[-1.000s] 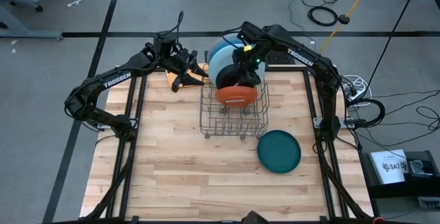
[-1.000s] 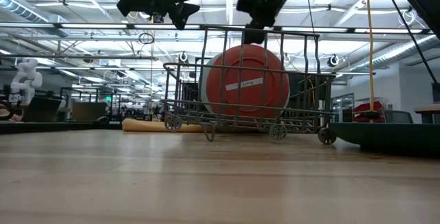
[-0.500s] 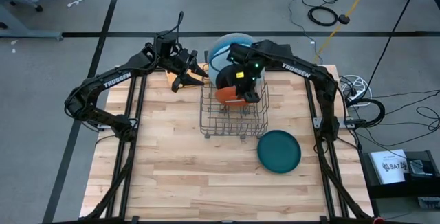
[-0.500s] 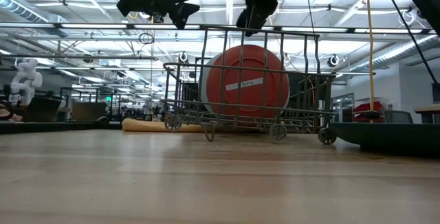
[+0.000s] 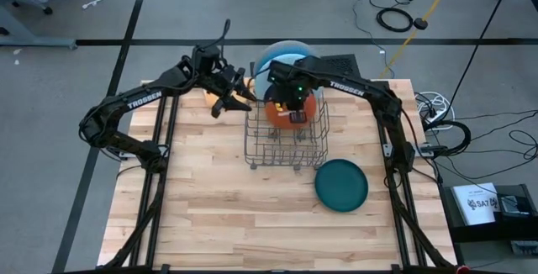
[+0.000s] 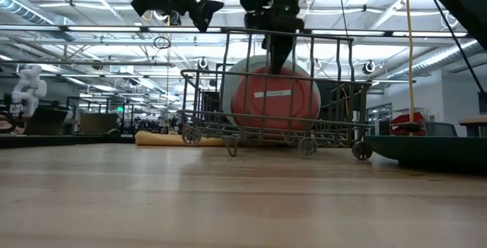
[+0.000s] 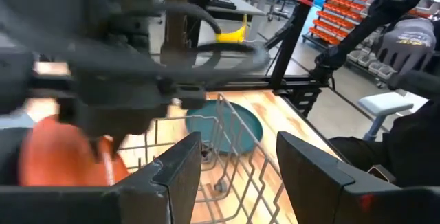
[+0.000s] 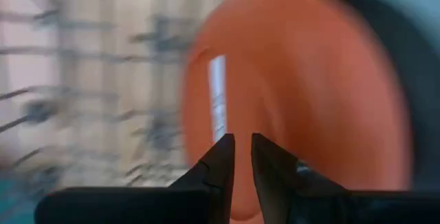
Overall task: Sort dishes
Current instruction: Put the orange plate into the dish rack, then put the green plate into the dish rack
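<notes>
The orange plate (image 6: 274, 100) stands on edge in the wire rack (image 5: 286, 146), its white sticker facing the near side. A grey plate (image 6: 234, 88) and a blue plate (image 5: 282, 53) stand behind it. A dark teal plate (image 5: 341, 184) lies flat on the table, right of the rack. My right gripper (image 6: 278, 59) points down at the orange plate's top rim, its fingers (image 8: 223, 162) nearly together. My left gripper (image 5: 234, 94) hovers open above the rack's far left corner, with nothing between its fingers (image 7: 180, 172). My right gripper comes from above, its fingertips at the orange plate's top rim (image 6: 278, 68). In the right wrist view the tips stand before the plate's face (image 8: 295, 93). I cannot tell whether they touch the plate.
An orange cloth (image 6: 163, 138) lies on the table left of the rack, under my left gripper. The strip of the table (image 5: 252, 223) along the near edge is bare wood. Cables lie on the floor beyond the table's far right corner.
My right gripper has gone down and toward the near edge onto the orange plate's top. The plate has sunk lower in the rack and turned a little, so its sticker lies level now.
</notes>
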